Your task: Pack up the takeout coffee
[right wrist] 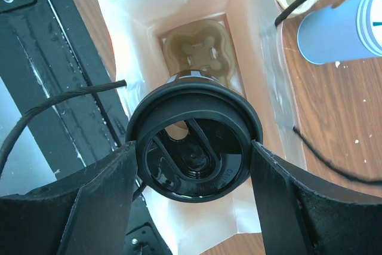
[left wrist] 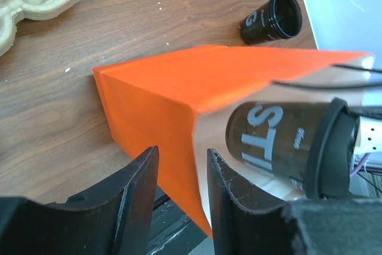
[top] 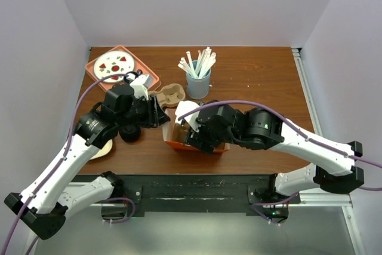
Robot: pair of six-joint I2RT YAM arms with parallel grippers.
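Nearest its wrist camera, the right gripper [right wrist: 192, 154] clamps a black lidded coffee cup [right wrist: 194, 141] by the lid's sides. The cup's long axis runs straight into the mouth of the open orange paper bag [right wrist: 253, 58]. Only this view shows the cardboard cup carrier [right wrist: 200, 52] waiting at the bag's bottom. The left gripper [left wrist: 181, 162] stands partly open at the bag's corner, apparently holding nothing. Its camera alone shows a second black cup [left wrist: 271, 19] standing on the counter [left wrist: 59, 117] beyond.

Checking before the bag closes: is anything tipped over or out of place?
No: a second black cup stands upright on the table near the orange bag, open mouth showing, no lid. No spill is visible. The right gripper grips the lidded cup.
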